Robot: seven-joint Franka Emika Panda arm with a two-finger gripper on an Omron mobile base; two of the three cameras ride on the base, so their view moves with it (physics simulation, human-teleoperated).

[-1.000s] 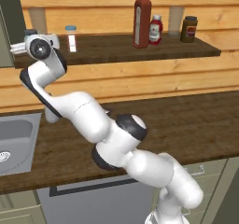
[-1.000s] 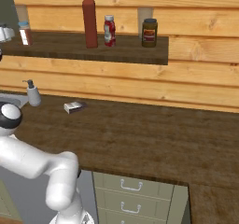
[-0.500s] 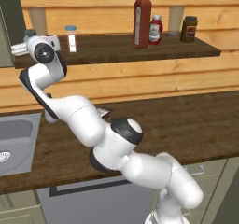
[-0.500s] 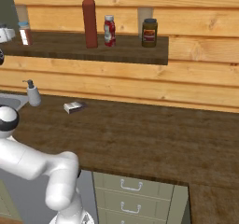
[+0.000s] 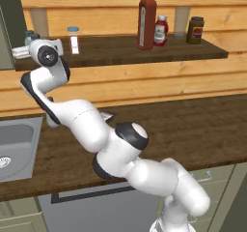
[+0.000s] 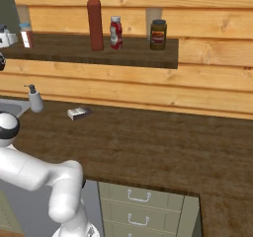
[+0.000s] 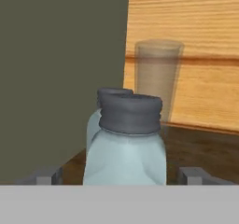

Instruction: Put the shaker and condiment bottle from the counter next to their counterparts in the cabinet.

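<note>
In the hand view my gripper (image 7: 119,176) stands open, its fingertips (image 7: 44,175) wide on either side of the shaker (image 7: 126,146), a pale blue-grey one with a dark cap. A small gap shows on each side. Its twin (image 7: 105,97) stands right behind it on the dark cabinet (image 5: 144,52) board. In the left base view my hand (image 5: 42,53) is at the shelf's left end. The tall red condiment bottle (image 5: 146,21) with a green cap stands on the shelf beside the short red bottle (image 5: 160,30).
A clear glass (image 7: 156,78) stands behind the shakers. A white-labelled jar (image 5: 73,38) and a brown jar (image 5: 195,30) also stand on the shelf. On the counter are a pump dispenser (image 6: 34,98) and a small grey box (image 6: 79,113), with the sink (image 5: 14,146) at the left.
The elbow has shifted a little while the hand stays at the shelf's left end. The bottles on the shelf have not moved.
</note>
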